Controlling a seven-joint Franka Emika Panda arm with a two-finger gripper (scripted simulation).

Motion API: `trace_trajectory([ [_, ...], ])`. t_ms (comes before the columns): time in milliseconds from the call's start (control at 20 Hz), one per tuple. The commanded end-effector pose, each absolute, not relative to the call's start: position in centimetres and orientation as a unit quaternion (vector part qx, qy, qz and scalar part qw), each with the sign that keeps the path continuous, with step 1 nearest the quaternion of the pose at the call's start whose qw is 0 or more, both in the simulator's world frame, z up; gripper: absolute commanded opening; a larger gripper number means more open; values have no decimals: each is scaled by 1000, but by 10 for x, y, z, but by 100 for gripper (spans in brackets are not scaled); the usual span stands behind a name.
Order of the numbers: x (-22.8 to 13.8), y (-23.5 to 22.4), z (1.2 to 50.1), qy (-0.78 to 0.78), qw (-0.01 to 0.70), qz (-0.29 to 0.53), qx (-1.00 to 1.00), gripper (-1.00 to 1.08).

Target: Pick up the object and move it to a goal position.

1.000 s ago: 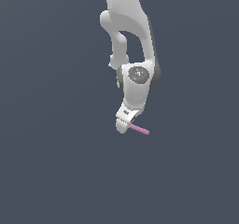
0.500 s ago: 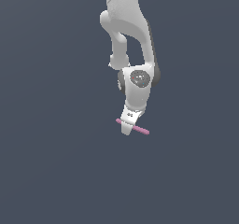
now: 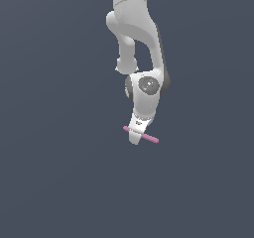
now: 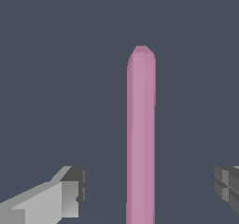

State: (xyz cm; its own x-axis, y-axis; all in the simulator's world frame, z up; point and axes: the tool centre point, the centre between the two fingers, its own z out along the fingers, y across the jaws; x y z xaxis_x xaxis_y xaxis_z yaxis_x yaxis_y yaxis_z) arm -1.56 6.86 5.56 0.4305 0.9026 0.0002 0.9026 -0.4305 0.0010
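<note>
Wrist view: pink rod [image 4: 141, 139] between spread fingers [image 4: 70, 192] of the hand [image 4: 151, 190], untouched

Pink rod [image 4: 141, 139] between parted fingers [image 4: 70, 192]

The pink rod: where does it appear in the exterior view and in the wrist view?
Exterior view: the pink rod lies slanted just below the middle, crossing behind the white gripper.
Wrist view: it runs as a tall bar in the centre.
Shared landmark: the gripper; its fingers stand apart either side of the rod.
</note>
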Motion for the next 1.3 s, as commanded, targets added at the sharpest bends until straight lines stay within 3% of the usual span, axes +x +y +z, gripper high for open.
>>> trace_trajectory([
  [0,-16,69,47,534,0,0,845,100],
  [550,-16,69,12,536,0,0,844,100],
  [600,-16,69,12,536,0,0,844,-100],
  [1250,-16,66,14,536,0,0,844,-100],
])
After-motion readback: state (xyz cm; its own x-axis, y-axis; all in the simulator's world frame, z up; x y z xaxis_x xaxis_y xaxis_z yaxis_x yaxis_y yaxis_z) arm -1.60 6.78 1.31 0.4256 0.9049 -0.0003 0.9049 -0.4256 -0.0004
